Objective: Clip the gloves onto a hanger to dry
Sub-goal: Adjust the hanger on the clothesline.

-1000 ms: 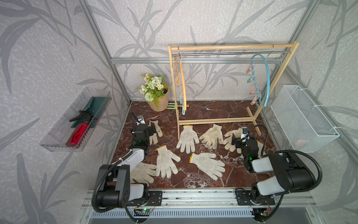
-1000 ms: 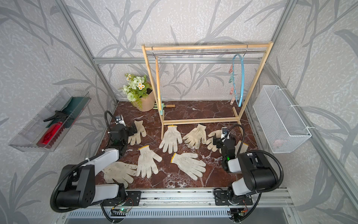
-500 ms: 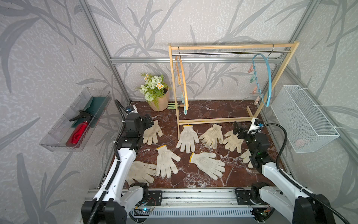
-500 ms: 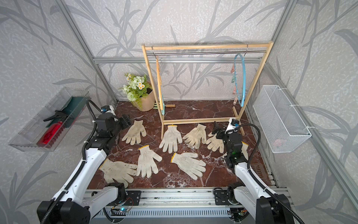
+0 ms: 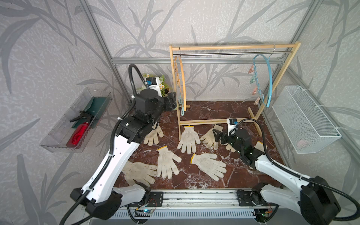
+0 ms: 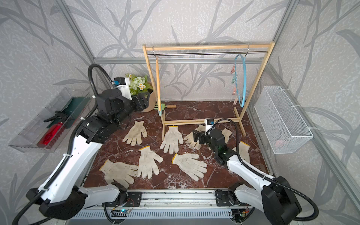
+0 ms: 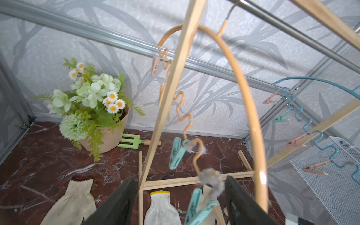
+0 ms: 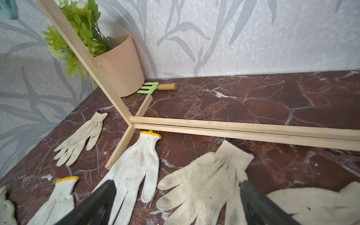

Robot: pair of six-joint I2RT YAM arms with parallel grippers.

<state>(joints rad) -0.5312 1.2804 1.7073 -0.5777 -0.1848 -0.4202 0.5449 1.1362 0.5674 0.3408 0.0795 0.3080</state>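
Note:
Several off-white gloves lie flat on the marble floor, among them one (image 5: 188, 138) by the rack's foot and one (image 5: 209, 165) nearer the front. An orange hanger (image 5: 183, 78) hangs at the left end of the wooden rack (image 5: 233, 47), and a blue hanger (image 5: 269, 78) hangs at the right end. My left gripper (image 5: 172, 102) is raised to the orange hanger's lower end. In the left wrist view it (image 7: 179, 180) is open, with a teal clip (image 7: 196, 206) between its fingers. My right gripper (image 5: 216, 136) hovers open, low over a soiled glove (image 8: 204, 179).
A flower pot (image 6: 138, 85) and a green hand fork (image 6: 165, 106) sit at the back left. A white wire basket (image 5: 303, 118) hangs on the right wall. A clear tray (image 5: 58, 136) holding a red spray bottle hangs on the left wall.
My left arm rose from the floor by the far-left glove to the orange hanger's lower end, and its jaws narrowed somewhat. My right arm stretched out leftward over the gloves.

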